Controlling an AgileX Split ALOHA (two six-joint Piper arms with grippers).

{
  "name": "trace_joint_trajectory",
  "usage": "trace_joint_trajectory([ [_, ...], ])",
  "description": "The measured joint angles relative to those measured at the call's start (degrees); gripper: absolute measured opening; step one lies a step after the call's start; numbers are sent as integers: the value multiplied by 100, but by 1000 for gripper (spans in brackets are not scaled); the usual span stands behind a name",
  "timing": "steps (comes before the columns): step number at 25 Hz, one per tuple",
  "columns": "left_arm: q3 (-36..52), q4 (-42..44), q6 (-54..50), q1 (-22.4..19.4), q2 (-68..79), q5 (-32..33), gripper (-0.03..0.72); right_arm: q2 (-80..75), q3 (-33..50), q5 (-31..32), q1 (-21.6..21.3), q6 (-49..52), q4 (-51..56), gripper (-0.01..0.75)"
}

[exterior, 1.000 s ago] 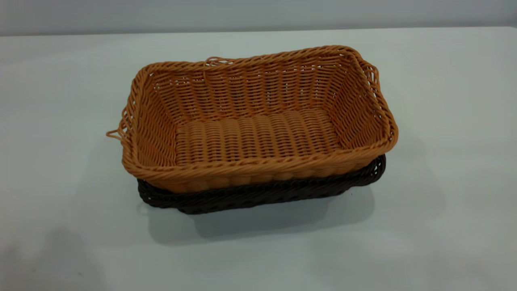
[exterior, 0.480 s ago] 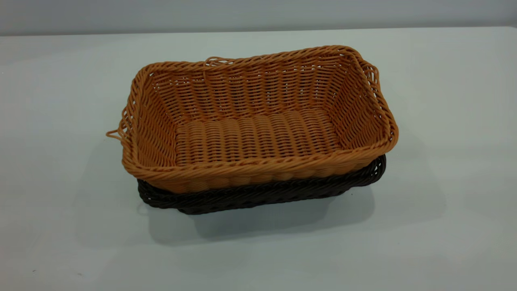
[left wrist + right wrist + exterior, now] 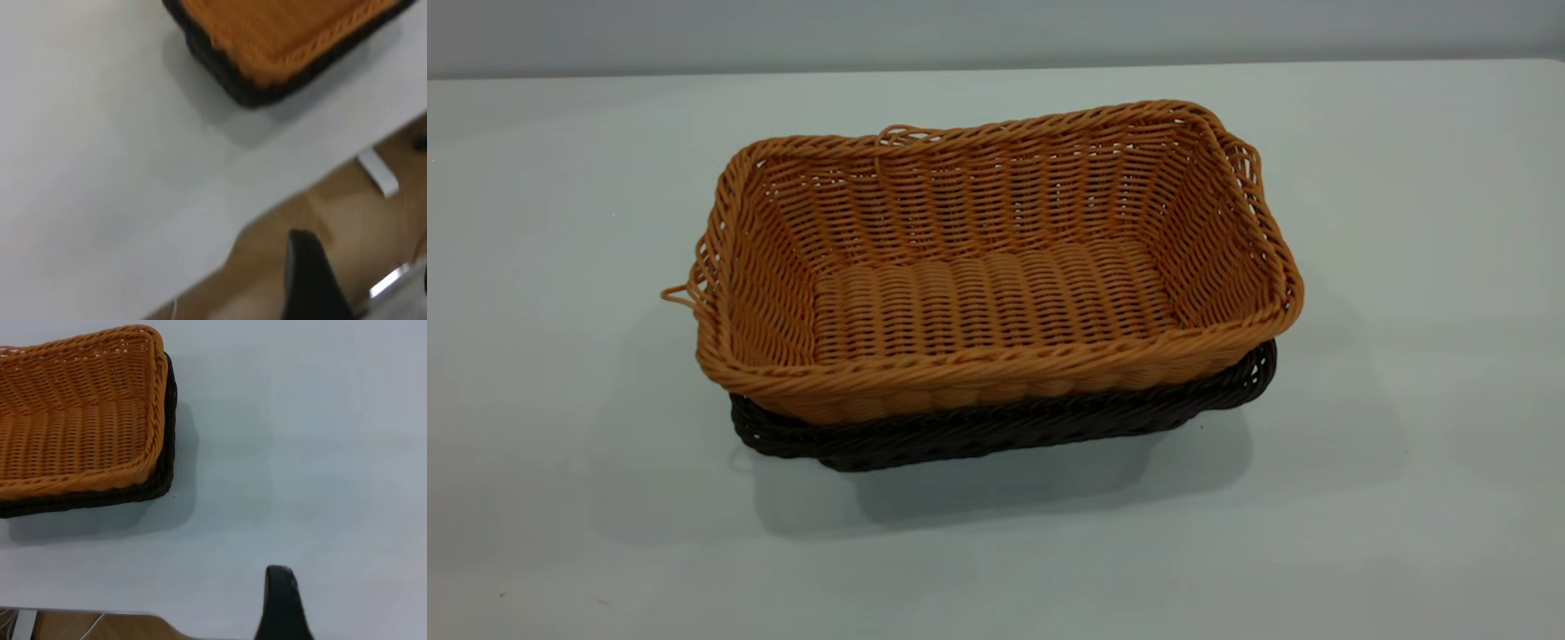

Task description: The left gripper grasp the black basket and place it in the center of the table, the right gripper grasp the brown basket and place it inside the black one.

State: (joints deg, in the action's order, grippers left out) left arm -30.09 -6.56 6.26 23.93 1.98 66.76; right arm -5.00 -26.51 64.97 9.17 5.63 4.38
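The brown basket (image 3: 996,293) sits nested inside the black basket (image 3: 1005,427) near the middle of the white table (image 3: 1405,267). Only the black basket's rim and lower wall show beneath it. Neither gripper shows in the exterior view. In the left wrist view a blurred black tip of my left gripper (image 3: 307,280) hangs past the table's edge, far from the brown basket (image 3: 280,27) and the black basket (image 3: 220,73). In the right wrist view a black tip of my right gripper (image 3: 281,603) is over bare table, apart from the brown basket (image 3: 73,420) and the black basket (image 3: 100,499).
A grey wall (image 3: 996,31) runs behind the table's far edge. The left wrist view shows the table's edge, wooden floor (image 3: 333,213) below it and a white bar (image 3: 378,172) on the floor.
A faint shadow on the table's front left has faded. The stacked baskets have not moved.
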Motion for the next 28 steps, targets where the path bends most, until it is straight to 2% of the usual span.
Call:
trace_joint_trajectory([
  [9, 207, 120, -118, 0, -318, -188, 329, 0, 0, 0, 0, 0, 0, 439],
  [21, 207, 131, -138, -79, -318, -206, 328, 586, -16, 42, 53, 0, 0, 439],
  [24, 207, 131, -138, -666, -318, -207, 328, 586, -16, 42, 53, 0, 0, 439],
  [28, 207, 131, -138, -2121, -318, -207, 328, 586, -16, 42, 53, 0, 0, 439],
])
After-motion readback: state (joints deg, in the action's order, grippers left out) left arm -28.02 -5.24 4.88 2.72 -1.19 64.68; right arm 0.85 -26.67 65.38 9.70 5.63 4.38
